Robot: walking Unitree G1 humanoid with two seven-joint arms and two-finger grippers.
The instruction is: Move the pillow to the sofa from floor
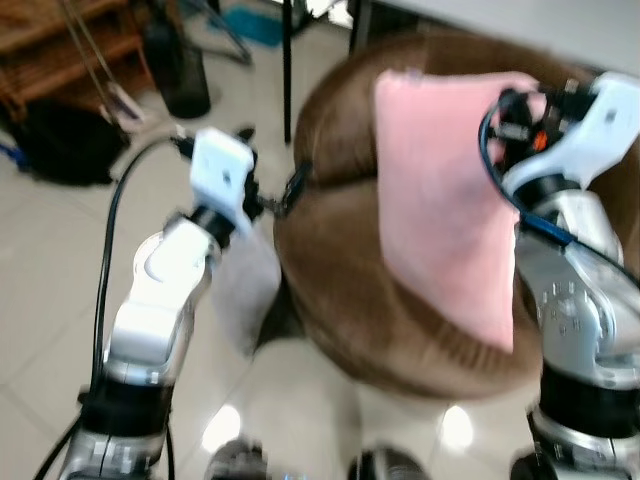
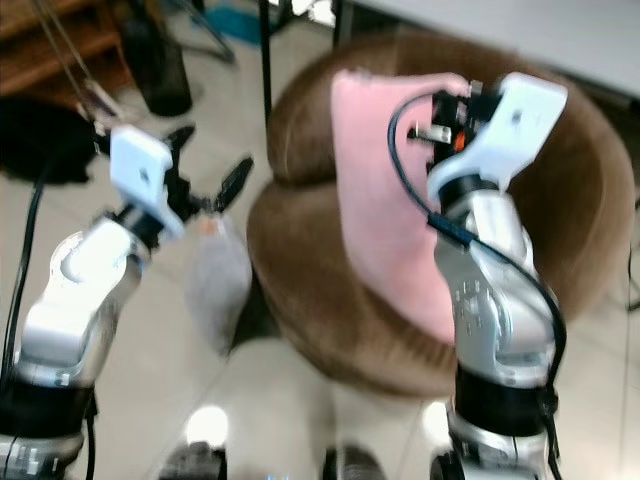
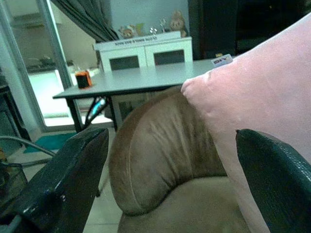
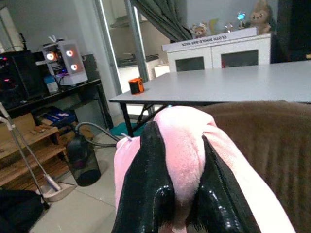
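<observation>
A pink pillow [image 1: 440, 200] hangs from my right gripper above a round brown sofa chair [image 1: 350, 290]. My right gripper [image 4: 177, 194] is shut on the pillow's upper right edge, pink fabric bunched between the two black fingers [image 4: 146, 189]. My left gripper [image 2: 205, 175] stands open to the left of the chair, off the pillow, its fingers [image 3: 63, 184] wide apart and nothing between them. In the left wrist view the pillow [image 3: 262, 97] and the chair's back [image 3: 160, 145] lie just ahead.
A grey table [image 4: 218, 85] with black legs stands behind the chair. A black bin [image 1: 180, 70], a wooden shelf [image 1: 60, 40] and a black bag [image 1: 60, 140] are at the far left on the tiled floor [image 1: 40, 270]. A pale object [image 2: 215, 280] lies beside the chair.
</observation>
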